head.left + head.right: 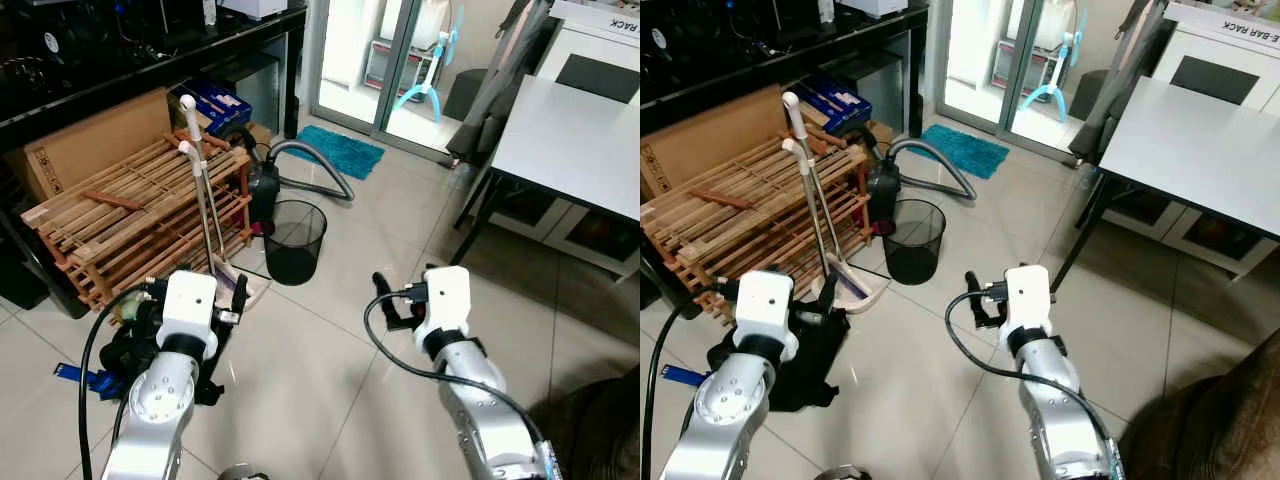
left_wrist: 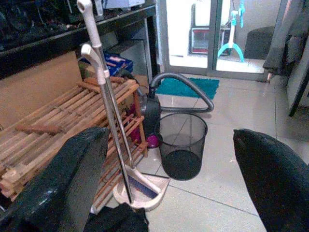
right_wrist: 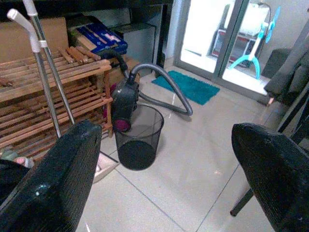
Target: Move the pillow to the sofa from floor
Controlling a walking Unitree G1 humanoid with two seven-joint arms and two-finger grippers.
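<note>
a: scanning left to right. wooden slat rack (image 1: 140,215) under the dark shelf unit (image 1: 150,50), cardboard box (image 1: 95,135) behind it. two long-handled tools (image 1: 200,200) lean on the rack, probably parked there so they stay upright, with the dustpan (image 1: 235,285) at their foot.

b: left gripper?

a: left gripper (image 1: 232,300) held low in front of the body, near the dustpan. left wrist view shows its fingers (image 2: 72,179) spread wide, nothing between them. looks like a carry pose, not a reach.

b: middle?

a: black mesh bin (image 1: 295,240) on the tile, vacuum cleaner (image 1: 265,185) just behind it, hose curling toward the teal mat (image 1: 340,150) by the glass door (image 1: 400,60).

b: right side?

a: right gripper (image 1: 390,300) up at the same height, fingers (image 3: 53,179) also apart and empty per the right wrist view. white table (image 1: 575,140) past it, dark brown soft mass (image 1: 1220,420) at the bottom right corner.

b: pillow?

a: can't confirm one. that brown mass could be a sofa or cushion, too cropped to tell. my read: searching phase, nothing picked up yet, robot likely needs to turn right.
</note>
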